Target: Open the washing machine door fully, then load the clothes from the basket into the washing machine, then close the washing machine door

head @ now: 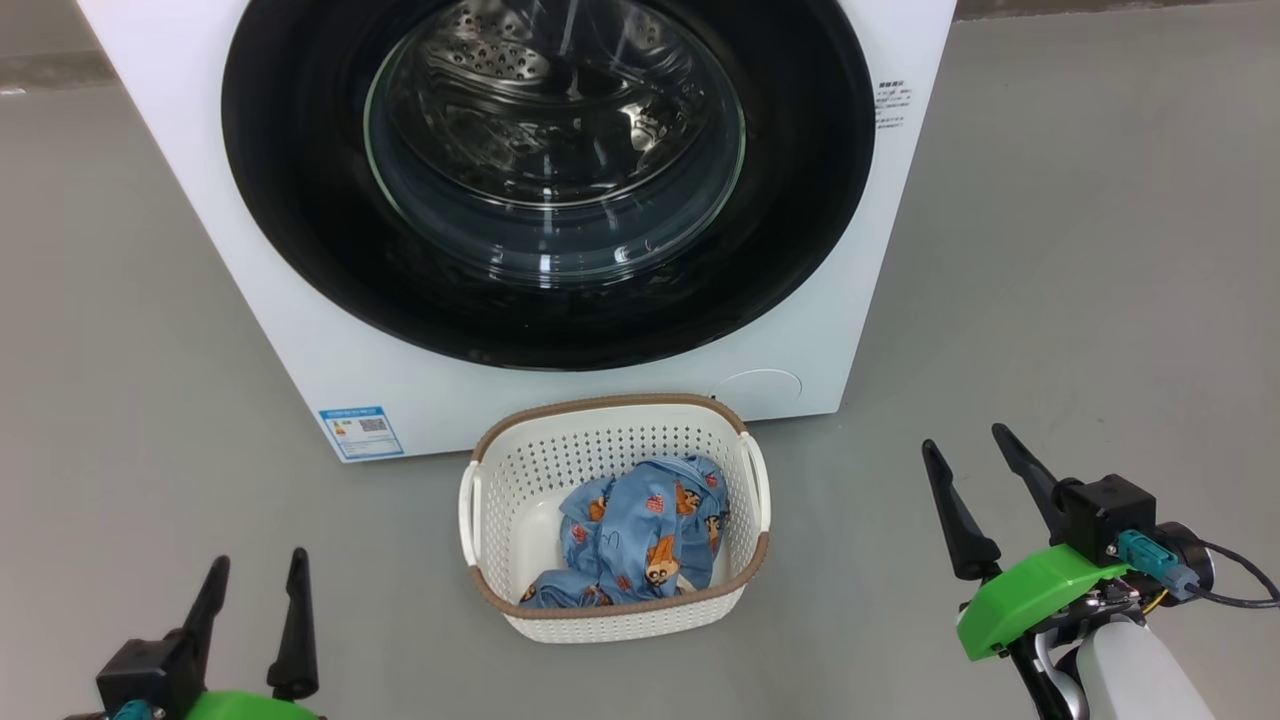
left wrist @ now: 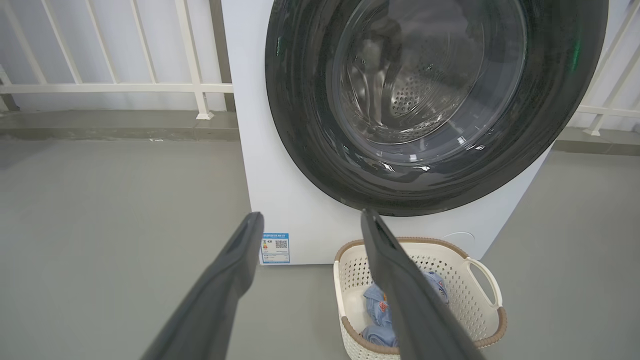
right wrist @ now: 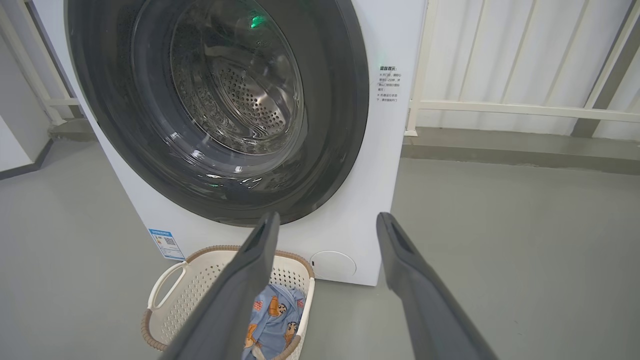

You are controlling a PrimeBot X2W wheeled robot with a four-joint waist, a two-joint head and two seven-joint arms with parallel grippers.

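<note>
- L gripper [head: 258,558]: fingers spread, nothing between them. You have it near-left, well apart from the basket [head: 610,404].
- R gripper [head: 965,440]: fingers spread, empty. It sits near-right, right of the basket, not touching it.
- Washing machine door [head: 300,200]: shut flush on the washing machine [head: 290,340], far-centre, beyond both grippers. Neither touches it. Steel drum [head: 500,60] shows thru the glass.
- Basket: on the floor [head: 1080,300] just in front of the machine, below the door, between your 2 grippers. Contact w/ machine: cannot tell.
- Clothes [head: 645,540]: crumpled in the basket, toward its right and near side.
- Surroundings: blue label [head: 360,432] low on machine front, left of basket; round cover [head: 757,392] low right, just behind basket; white railing [left wrist: 115,88] behind machine.
- Obstruction: basket stands directly under the door's lower rim.
</note>
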